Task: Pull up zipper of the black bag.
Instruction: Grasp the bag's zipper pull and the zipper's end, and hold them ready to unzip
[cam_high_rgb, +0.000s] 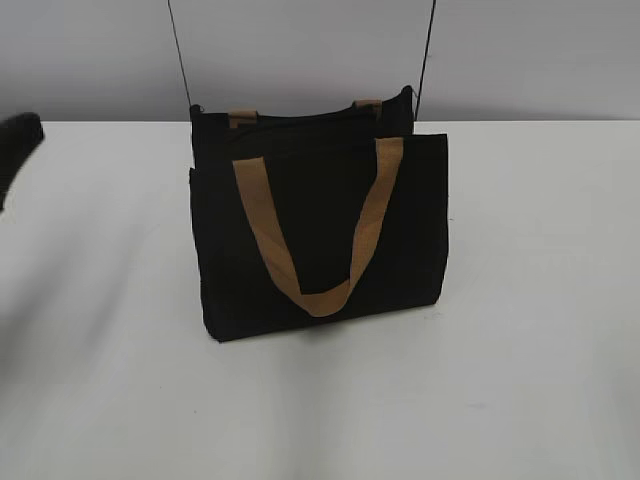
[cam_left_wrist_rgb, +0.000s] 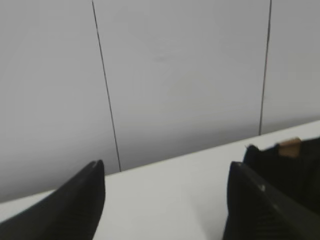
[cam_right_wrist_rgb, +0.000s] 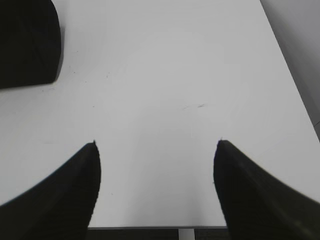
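Black bag (cam_high_rgb: 320, 235) stood upright at table (cam_high_rgb: 540, 300) centre; zipper (cam_high_rgb: 300, 117) along top edge, pull tab not discernible; left gripper (cam_left_wrist_rgb: 165, 175) spread wide, empty, bag at 3 o'clock; right gripper (cam_right_wrist_rgb: 156, 145) spread, empty, bag at 10 o'clock; risk judged: bag toppled if tab pulled unbraced; handle (cam_high_rgb: 322, 240) snagged instead.

A bare test bench in a lab-like room — a plain white table (cam_high_rgb: 540, 300) against a blank grey wall (cam_high_rgb: 300, 50), with two thin black cords (cam_high_rgb: 180, 50) running straight up out of view, and nothing homely about.
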